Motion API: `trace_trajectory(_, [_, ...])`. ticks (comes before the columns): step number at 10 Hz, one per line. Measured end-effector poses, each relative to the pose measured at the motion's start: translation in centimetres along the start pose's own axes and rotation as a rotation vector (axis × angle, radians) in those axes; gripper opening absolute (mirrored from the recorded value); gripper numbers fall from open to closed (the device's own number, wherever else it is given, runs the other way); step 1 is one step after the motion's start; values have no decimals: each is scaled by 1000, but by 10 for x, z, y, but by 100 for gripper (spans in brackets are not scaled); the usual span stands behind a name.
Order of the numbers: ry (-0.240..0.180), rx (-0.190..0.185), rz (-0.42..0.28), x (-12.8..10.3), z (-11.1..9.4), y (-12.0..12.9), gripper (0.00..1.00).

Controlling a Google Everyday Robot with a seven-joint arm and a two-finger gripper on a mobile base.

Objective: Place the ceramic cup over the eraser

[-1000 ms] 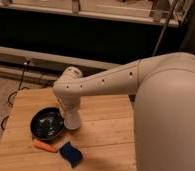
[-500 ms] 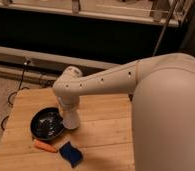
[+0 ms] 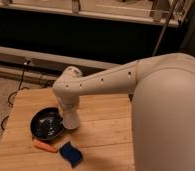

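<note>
Jaws, hidden under the arm's wrist so I cannot tell their state, put the gripper [image 3: 71,116] low over the worktop [image 3: 106,132] right of the black bowl [image 3: 47,123].

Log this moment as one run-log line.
pincer: low over table, right of black bowl | ceramic cup: not visible | eraser: not visible | carrot, blue pad: front of table

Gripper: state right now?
Gripper: cannot be told; it is down at the table, right beside the black bowl.
</note>
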Motion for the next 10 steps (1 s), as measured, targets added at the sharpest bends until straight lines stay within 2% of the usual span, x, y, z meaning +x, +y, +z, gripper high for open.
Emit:
trace_trajectory(3, [0,0,0,0,0,0,18])
trace_trajectory(4, [0,0,0,0,0,0,23])
trace_trajectory(10, [0,0,0,0,0,0,79])
